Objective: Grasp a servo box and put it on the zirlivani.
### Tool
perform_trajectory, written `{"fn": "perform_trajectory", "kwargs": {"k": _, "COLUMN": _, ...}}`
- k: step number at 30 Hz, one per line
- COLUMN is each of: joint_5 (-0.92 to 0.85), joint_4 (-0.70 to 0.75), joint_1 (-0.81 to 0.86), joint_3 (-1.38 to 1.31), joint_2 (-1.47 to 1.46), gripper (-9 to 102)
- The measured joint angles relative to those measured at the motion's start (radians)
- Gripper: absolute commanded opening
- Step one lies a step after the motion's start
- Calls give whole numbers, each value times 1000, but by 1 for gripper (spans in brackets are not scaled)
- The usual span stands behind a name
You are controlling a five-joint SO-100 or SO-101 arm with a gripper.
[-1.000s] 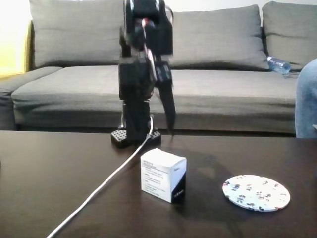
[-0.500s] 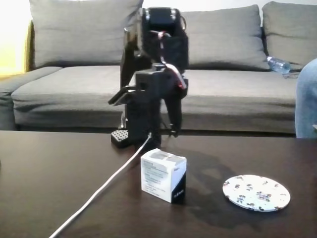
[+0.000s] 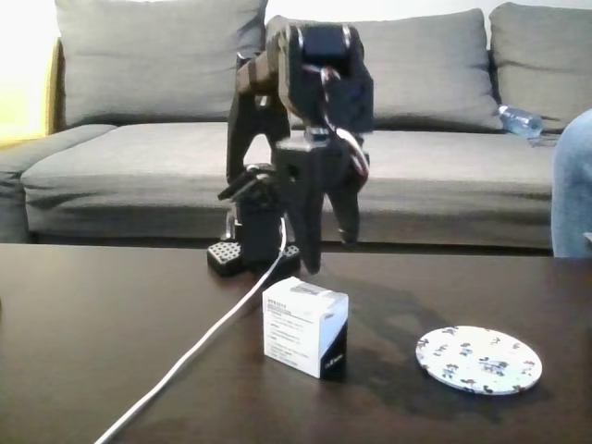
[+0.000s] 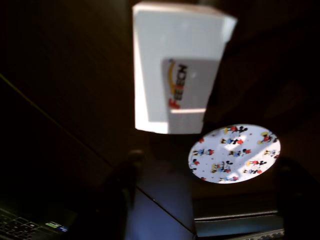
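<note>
The small white cardboard servo box (image 3: pixel 305 326) with one black side is seen standing on the dark counter (image 3: pixel 111 342) in the fixed view. It is not held by anything. The flat round white zirlivani (image 3: pixel 478 359), dotted with little dark and red figures, is seen lying flat on the counter to the right of the box. The two are near each other but not touching. In the wrist view the box (image 4: pixel 175 65) is seen from above, with the disc (image 4: pixel 234 153) just beside its lower corner.

The black hand (image 3: pixel 331 254) of the robot arm is seen hanging above the box and a little behind it. Its two fingers are spread apart and pointed down, and nothing is held between them. The box is not touched by them.

A white cable (image 3: pixel 199 347) is seen running across the counter, very close to the left of the box. A grey sofa (image 3: pixel 416 176) is seen behind.

The reaching step is judged to be in hand, and the grasp is not yet made. For the next move, the hand likely needs to be brought lower and a bit forward, so that one finger is placed on each side of the box. Then the fingers can be closed on it.
</note>
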Motion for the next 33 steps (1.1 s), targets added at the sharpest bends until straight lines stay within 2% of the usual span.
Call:
{"fn": "perform_trajectory", "kwargs": {"k": 12, "joint_5": 0, "joint_4": -2, "joint_1": 89, "joint_3": 20, "joint_2": -12, "gripper": 33}}
{"fn": "perform_trajectory", "kwargs": {"k": 18, "joint_5": 17, "joint_4": -115, "joint_1": 94, "joint_3": 80, "joint_2": -91, "gripper": 33}}
{"fn": "perform_trajectory", "kwargs": {"k": 33, "joint_5": 25, "joint_4": -201, "joint_1": 89, "joint_3": 201, "joint_2": -115, "gripper": 33}}
